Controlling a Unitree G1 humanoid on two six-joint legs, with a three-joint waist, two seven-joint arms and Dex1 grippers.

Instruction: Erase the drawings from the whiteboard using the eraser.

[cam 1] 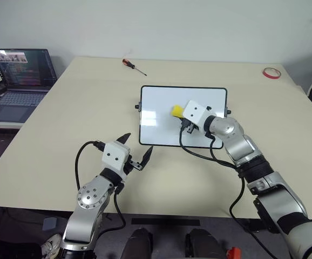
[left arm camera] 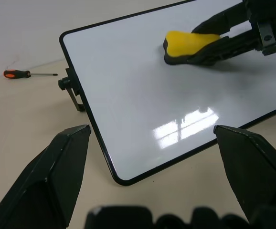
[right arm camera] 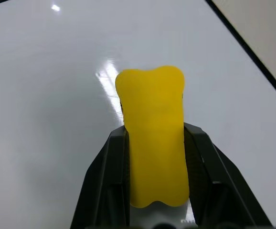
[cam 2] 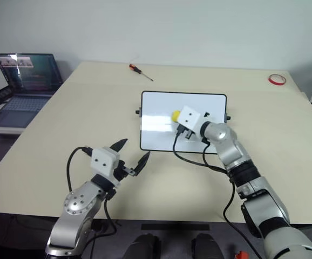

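While the yellow eraser rests its black underside on the whiteboard, near the board's middle, my right gripper pinches it from both sides. I judge I am done wiping; next I should carry it off the board to the right and set it down. No drawings are visible on the white I can see, though the right arm hides part of the board. My left gripper hovers spread above the tabletop, beside the board's near left corner.

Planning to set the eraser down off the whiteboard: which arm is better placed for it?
The right. Its gripper already clamps the eraser over the whiteboard, while the left gripper hangs open and empty off the board's near corner.
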